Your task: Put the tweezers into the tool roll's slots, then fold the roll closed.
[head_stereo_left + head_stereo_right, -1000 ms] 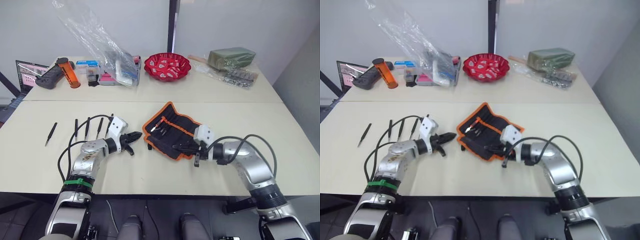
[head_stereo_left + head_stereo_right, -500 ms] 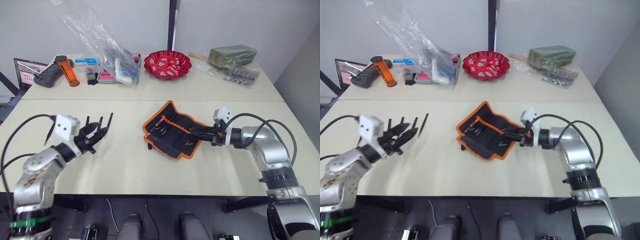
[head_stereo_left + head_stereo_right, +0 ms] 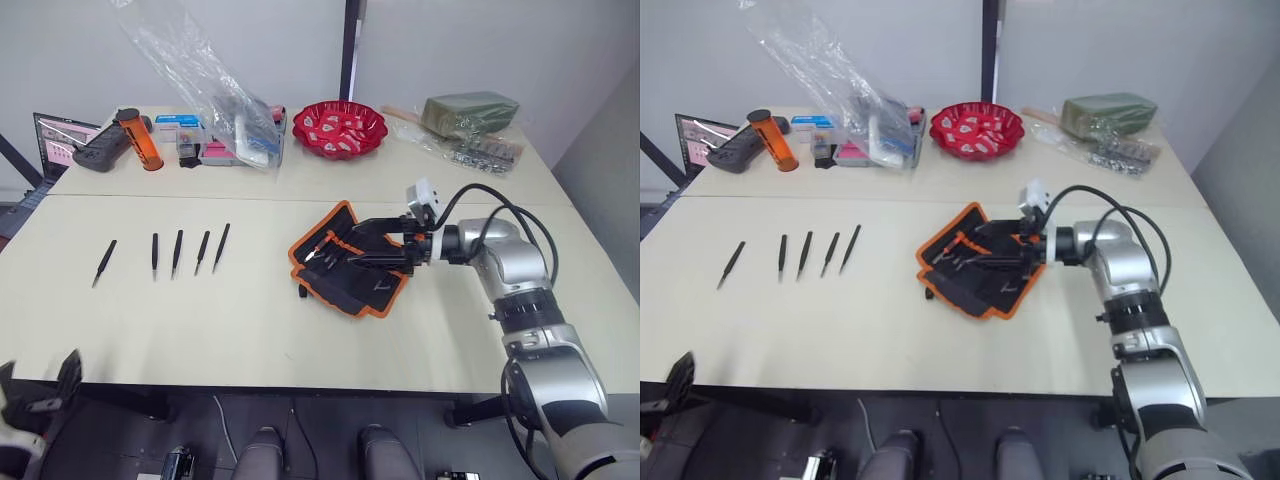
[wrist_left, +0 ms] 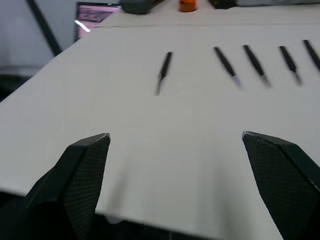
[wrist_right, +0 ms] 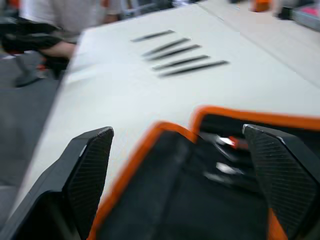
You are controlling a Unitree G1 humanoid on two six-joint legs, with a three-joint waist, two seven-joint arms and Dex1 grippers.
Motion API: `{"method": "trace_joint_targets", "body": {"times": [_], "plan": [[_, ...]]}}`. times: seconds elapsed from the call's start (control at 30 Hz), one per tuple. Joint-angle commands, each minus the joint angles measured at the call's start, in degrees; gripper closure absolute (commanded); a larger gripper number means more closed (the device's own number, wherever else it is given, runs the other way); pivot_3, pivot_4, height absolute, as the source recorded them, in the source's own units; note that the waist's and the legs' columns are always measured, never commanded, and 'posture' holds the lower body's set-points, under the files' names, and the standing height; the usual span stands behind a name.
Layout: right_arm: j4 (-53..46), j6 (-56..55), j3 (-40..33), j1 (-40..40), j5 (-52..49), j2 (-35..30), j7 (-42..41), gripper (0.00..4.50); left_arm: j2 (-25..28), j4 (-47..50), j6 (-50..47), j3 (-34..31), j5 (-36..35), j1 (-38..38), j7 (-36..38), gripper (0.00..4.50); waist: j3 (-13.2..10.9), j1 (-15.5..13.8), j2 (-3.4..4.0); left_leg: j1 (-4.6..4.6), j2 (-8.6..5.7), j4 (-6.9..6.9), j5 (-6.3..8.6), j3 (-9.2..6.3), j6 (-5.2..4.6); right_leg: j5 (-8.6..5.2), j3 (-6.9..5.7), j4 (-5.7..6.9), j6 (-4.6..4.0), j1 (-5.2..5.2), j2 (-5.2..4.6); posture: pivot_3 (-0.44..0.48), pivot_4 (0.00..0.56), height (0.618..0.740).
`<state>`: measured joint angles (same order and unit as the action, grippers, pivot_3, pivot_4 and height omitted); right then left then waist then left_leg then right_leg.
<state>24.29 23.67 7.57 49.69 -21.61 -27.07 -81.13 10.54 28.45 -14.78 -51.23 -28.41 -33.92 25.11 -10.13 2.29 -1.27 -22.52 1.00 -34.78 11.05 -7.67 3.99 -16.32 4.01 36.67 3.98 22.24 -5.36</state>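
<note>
The right gripper (image 3: 368, 245) hung over the tool roll (image 3: 347, 261) at the centre of the head view, its two black fingers spread wide apart and holding nothing, pointed toward the left of the frame. The roll lay open and flat on the table (image 3: 300, 330), its orange-trimmed long axis running from upper left to lower right, with the slots (image 3: 975, 262) across its inner face; whether the fingers touched the fabric could not be told. Well to the left of the roll lay the tweezers (image 3: 178, 252), five slim black slivers in a row, each with its long axis running roughly up and down the frame and leaning slightly, the leftmost one set a little apart from the other four. The left gripper (image 4: 187, 165) sat low at the bottom left corner of the head view, beyond the near edge of the table, its fingers splayed and empty.
</note>
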Motion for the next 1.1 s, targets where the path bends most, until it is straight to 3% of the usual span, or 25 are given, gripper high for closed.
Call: {"method": "trace_joint_targets", "body": {"times": [0.03, 0.27, 0.47, 0.67, 0.87, 0.97, 1.1], "plan": [[-4.07, 2.92, 1.43, 1.16, -1.8, 0.13, -3.7, 0.03, -2.21, 1.37, 3.53, -2.23, -1.87, -2.53, -1.9, 0.0, 0.0, -0.05, -0.03, -0.01, 0.0, -0.01, 0.01, 0.0, 0.01, -0.06, 0.0, -0.01, 0.1, 0.01, 0.0, 0.0, 0.15, 0.74], [-7.12, 5.34, 2.44, 1.97, -2.19, 1.38, -4.07, 0.03, -4.07, 0.81, 6.71, -0.95, -2.41, -5.6, -2.94, 0.0, 0.0, 0.3, -0.03, -0.05, 0.03, 0.01, 0.02, 0.01, 0.04, -0.08, 0.0, 0.02, 0.09, 0.1, 0.04, 0.0, 0.15, 0.74], [-11.32, 7.17, 2.21, 0.29, -2.46, 0.65, -2.42, 0.03, 1.88, -2.91, 4.62, -0.96, -2.42, -1.24, -5.23, 0.0, 0.0, 0.07, -0.03, -0.06, 0.03, 0.0, 0.03, 0.0, 0.04, -0.09, 0.0, 0.03, 0.1, 0.1, 0.05, 0.0, 0.15, 0.74], [-18.02, 7.12, 1.2, -3.31, -2.77, -0.65, 1.1, 0.03, 15.68, -16.55, -2.6, 0.13, -2.26, 11.96, -8.4, 0.0, 0.02, 0.01, -0.06, -0.05, 0.03, -0.02, 0.02, -0.03, 0.04, -0.05, -0.02, 0.1, 0.05, 0.11, 0.07, 0.0, 0.15, 0.74], [-24.65, 8.81, -0.02, -6.94, -4.04, -1.53, 6.24, 0.03, 28.88, -35.74, -5.21, 7.65, -1.3, 27.67, 0.32, 0.0, 0.02, 0.29, -0.06, 0.01, 0.04, 0.04, 0.02, -0.04, 0.04, 0.02, -0.02, 0.3, -0.07, 0.16, 0.1, 0.0, 0.15, 0.74], [-28.06, 9.59, -0.23, -9.13, -4.05, -2.48, 8.1, 0.03, 33.41, -48.6, -3.49, 13.12, 2.11, 35.9, 3.89, 0.0, 0.02, 0.32, -0.07, 0.03, 0.03, 0.04, 0.02, -0.03, 0.04, 0.02, -0.02, 0.32, -0.07, 0.15, 0.09, 0.0, 0.15, 0.74], [-31.04, 10.7, -1.12, -11.04, -4.52, -3.71, 10.1, 0.03, 35.54, -61.08, 0.62, 18.69, 5.45, 45.56, 7.36, 0.0, 0.02, 0.47, -0.07, 0.03, 0.03, 0.07, 0.01, -0.03, 0.04, 0.02, -0.02, 0.34, -0.07, 0.19, 0.09, 0.0, 0.15, 0.74]]}}
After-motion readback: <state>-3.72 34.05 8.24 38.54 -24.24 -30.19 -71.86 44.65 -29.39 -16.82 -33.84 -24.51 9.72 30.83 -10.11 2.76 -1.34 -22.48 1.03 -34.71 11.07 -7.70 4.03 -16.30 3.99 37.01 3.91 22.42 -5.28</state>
